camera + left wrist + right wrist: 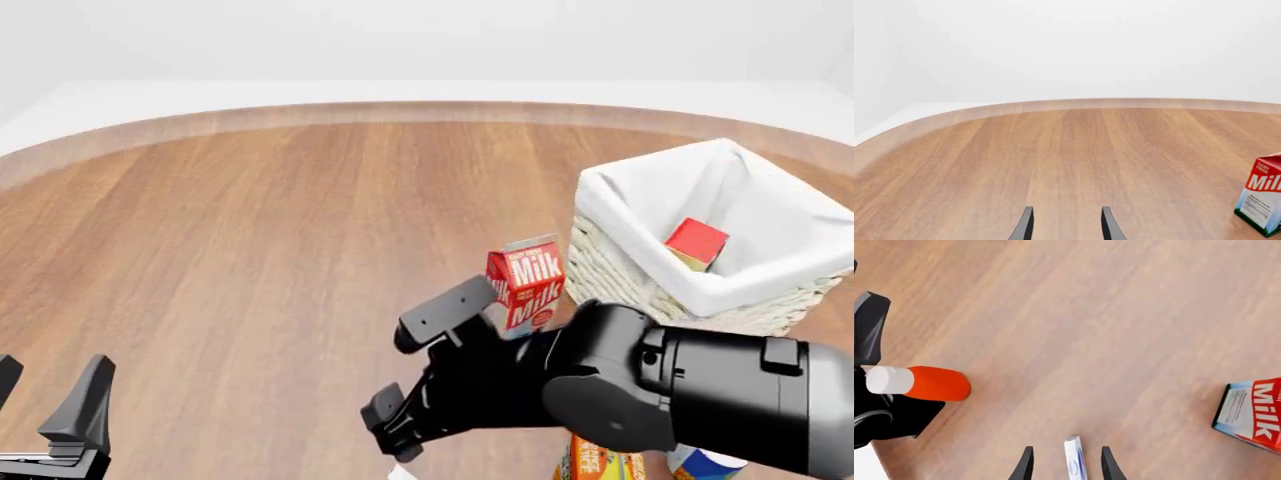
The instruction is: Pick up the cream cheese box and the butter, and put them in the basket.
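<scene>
The right pincer (1066, 465) is spread around the cream cheese box (1074, 459), a thin white slab with blue print, edge-on on the bench (1087, 315). The red butter (695, 243) sits inside the basket (627, 265).

Basket (747, 290) sits at the right of the bench (267, 230) with the butter (695, 243) inside it; milk carton (527, 280) stands just left of the basket. Cream cheese box (1075, 460) lies on the bench between the right pincer's (1066, 467) fingers, near edge. Left pincer (54, 405) is at the near left, well apart from the rest.
</scene>
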